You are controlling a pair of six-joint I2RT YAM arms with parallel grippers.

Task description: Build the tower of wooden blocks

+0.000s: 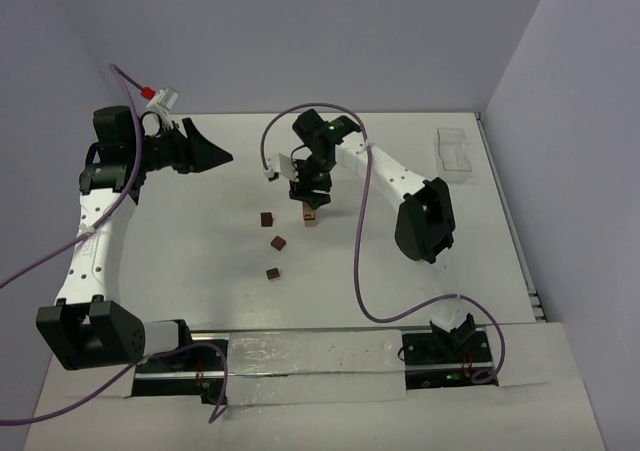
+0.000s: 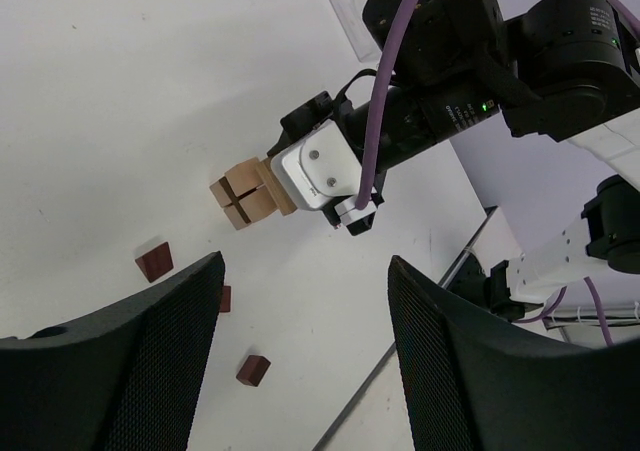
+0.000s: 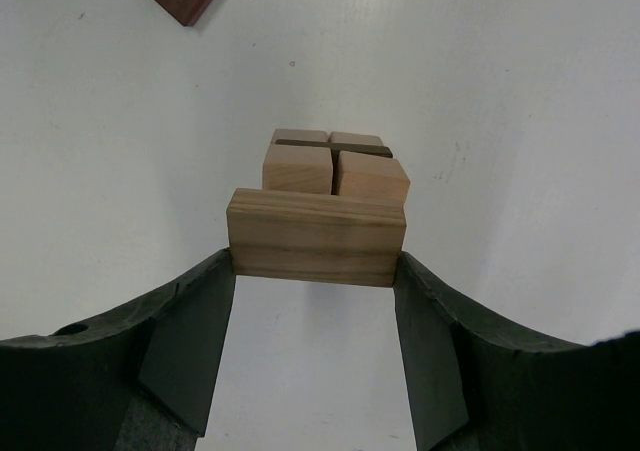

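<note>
Right gripper (image 3: 316, 269): closed on a tan block (image 3: 316, 237), one finger pressed against each end, with the block held level.
Tan block: just above the tower (image 3: 335, 166); whether the two touch cannot be told.
Tower: a low cluster of tan cubes with a dark strip showing between them, standing near the middle of the counter (image 1: 200, 231), a little toward its far edge.
Brown blocks (image 1: 272, 273): three dark reddish-brown cubes lying loose and apart from each other, between the tower and the near left corner of the counter.
Left gripper (image 1: 215, 154): fingers spread wide with nothing between them, raised over the far left part of the counter, well apart from the tower.
Tray (image 1: 458, 151): clear plastic, at the far right corner.
</note>
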